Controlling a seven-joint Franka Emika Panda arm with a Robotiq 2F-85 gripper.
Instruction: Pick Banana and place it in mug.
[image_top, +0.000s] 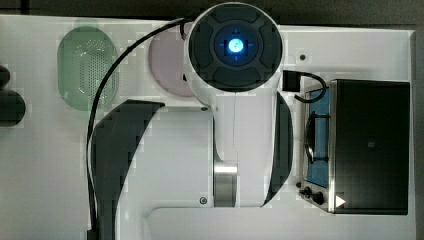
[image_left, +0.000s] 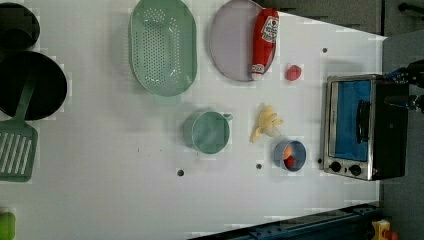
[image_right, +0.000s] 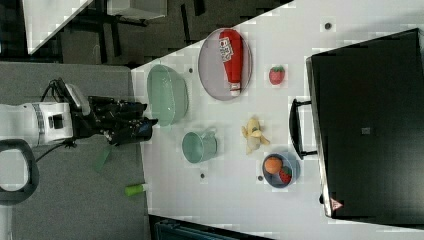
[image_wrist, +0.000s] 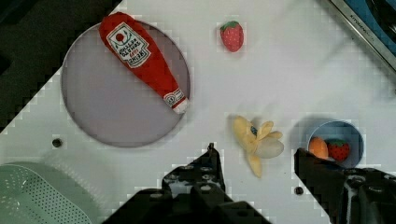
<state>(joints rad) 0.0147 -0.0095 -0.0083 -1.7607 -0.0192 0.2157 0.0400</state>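
The banana (image_left: 266, 123) is a small pale yellow peeled toy lying on the white table between the green mug (image_left: 207, 131) and the blue bowl (image_left: 290, 155). The mug stands upright and empty, with its handle towards the fruit. My gripper (image_right: 147, 122) hangs well above the table, off to the right view's left of the mug (image_right: 199, 146). In the wrist view my gripper (image_wrist: 256, 154) is open, its two black fingers (image_wrist: 212, 170) spread wide, and the banana (image_wrist: 257, 140) lies far below, between them. Nothing is held.
A red ketchup bottle (image_left: 264, 42) lies on a lilac plate (image_left: 230, 40). A strawberry (image_left: 293, 72) sits near the toaster oven (image_left: 362, 127). The bowl holds an orange fruit and a strawberry. A green colander (image_left: 162, 47), a black pan (image_left: 30, 85) and a spatula (image_left: 17, 150) lie farther off.
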